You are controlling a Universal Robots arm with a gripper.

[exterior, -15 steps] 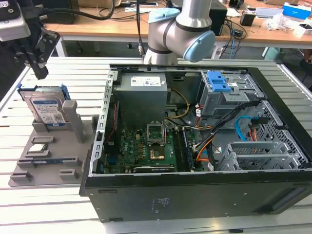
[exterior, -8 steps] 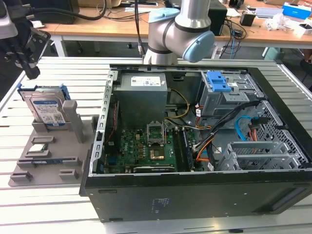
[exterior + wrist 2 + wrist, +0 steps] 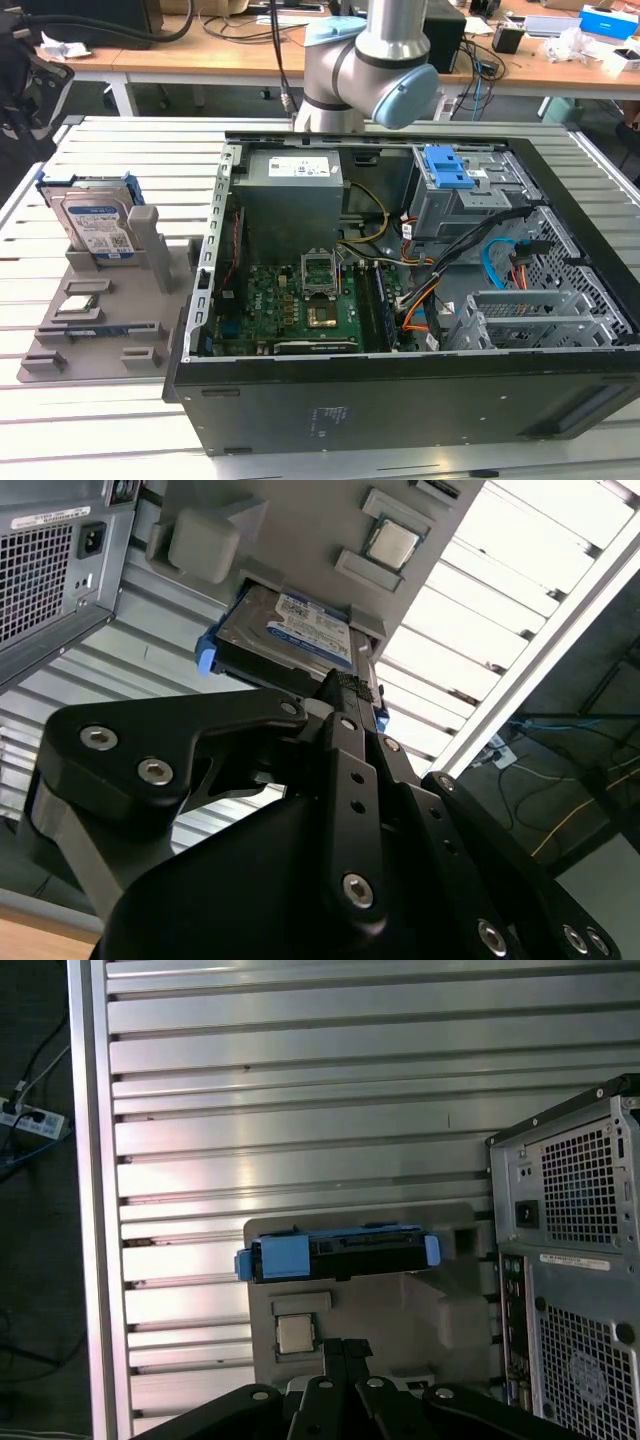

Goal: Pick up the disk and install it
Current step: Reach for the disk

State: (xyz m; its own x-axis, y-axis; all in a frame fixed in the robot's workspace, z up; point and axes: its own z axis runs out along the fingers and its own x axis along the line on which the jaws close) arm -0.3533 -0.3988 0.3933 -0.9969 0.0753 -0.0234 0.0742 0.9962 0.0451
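On the slatted metal worktop (image 3: 130, 145), to the exterior view's left of the open computer case (image 3: 400, 395), a grey holder (image 3: 145, 245) props the blue-framed disk (image 3: 95, 225) on edge, while the pincer (image 3: 345, 1345), fingers drawn together and empty, hangs apart from it.

Disk (image 3: 92, 222) partly behind grey holder (image 3: 150, 238)

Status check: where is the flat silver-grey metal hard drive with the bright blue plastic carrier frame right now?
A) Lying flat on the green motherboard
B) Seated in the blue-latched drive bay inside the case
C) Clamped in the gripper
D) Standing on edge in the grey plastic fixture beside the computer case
D: the disk stands in a slot of the grey fixture, at the exterior view's left of the open computer case, apart from the gripper.
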